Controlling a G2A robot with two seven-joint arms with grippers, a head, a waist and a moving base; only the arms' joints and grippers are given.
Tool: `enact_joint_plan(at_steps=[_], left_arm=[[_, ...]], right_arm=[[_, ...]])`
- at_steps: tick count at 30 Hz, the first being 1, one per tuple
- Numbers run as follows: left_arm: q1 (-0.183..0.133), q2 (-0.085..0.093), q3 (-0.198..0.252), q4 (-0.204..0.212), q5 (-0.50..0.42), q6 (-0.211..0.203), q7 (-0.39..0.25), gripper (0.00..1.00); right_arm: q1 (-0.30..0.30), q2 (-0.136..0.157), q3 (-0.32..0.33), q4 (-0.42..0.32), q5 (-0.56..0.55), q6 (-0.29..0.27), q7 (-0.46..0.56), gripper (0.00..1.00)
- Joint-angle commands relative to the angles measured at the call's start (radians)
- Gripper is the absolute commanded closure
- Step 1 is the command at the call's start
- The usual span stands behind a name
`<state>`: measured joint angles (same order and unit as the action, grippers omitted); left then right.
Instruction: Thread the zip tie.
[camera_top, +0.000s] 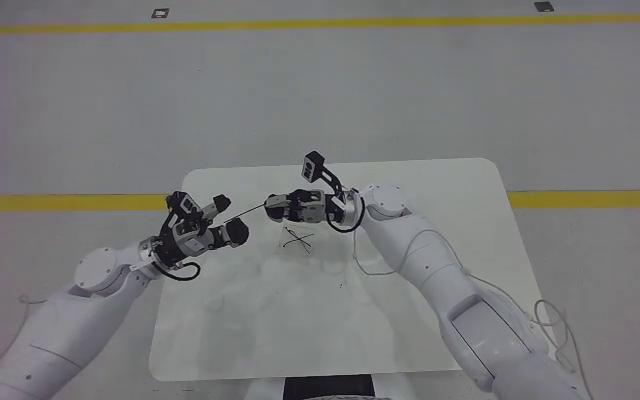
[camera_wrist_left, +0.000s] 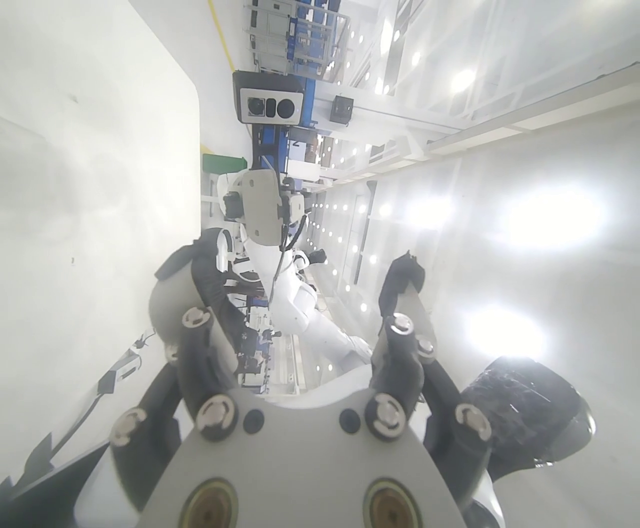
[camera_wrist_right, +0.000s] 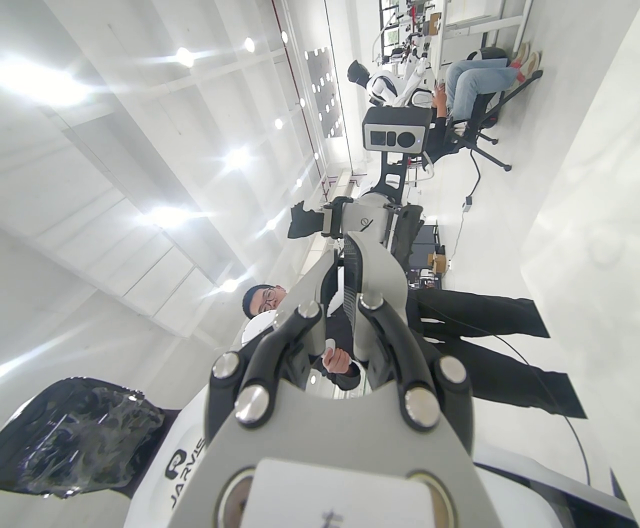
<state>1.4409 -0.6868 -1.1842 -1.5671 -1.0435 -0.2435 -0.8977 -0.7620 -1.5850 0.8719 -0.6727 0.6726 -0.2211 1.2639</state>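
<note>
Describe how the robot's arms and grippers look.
The left arm and right arm are rounded white shells with black cables at the wrists. The left gripper and right gripper have grey metal palms, black linkages and silver bolts.

Brand lettering (camera_wrist_right: 182, 472) on right wrist casing (camera_wrist_right: 150, 500)

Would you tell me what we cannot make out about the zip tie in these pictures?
- Top view: the zip tie is too thin to tell head from tip; both ends vanish against the left tool and right tool.
- Loose ties on the table, top view: too small to count.
- Right wrist view: the tool's own fingers hide any tie between them.
</note>
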Motion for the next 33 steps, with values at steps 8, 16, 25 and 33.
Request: enact_joint_plan(at_steps=[8,16,25,33], left_arm=[[-0.002,-0.014,-0.005,-0.005,0.010,0.010,-0.006,0.69],[0.006,-0.023,-0.015,-0.004,0.026,0.020,-0.009,0.77],[0.017,-0.033,-0.026,-0.015,0.060,0.027,0.008,0.79],[0.024,-0.041,-0.038,-0.017,0.065,0.035,0.000,0.84]], right_arm=[[-0.010,-0.011,-0.017,-0.017,-0.002,0.009,0.003,1.00],[-0.007,-0.017,-0.025,-0.015,-0.017,0.012,-0.003,1.00],[-0.005,-0.021,-0.030,-0.016,-0.034,0.013,-0.013,1.00],[-0.008,-0.022,-0.028,-0.017,-0.040,0.017,-0.017,1.00]])
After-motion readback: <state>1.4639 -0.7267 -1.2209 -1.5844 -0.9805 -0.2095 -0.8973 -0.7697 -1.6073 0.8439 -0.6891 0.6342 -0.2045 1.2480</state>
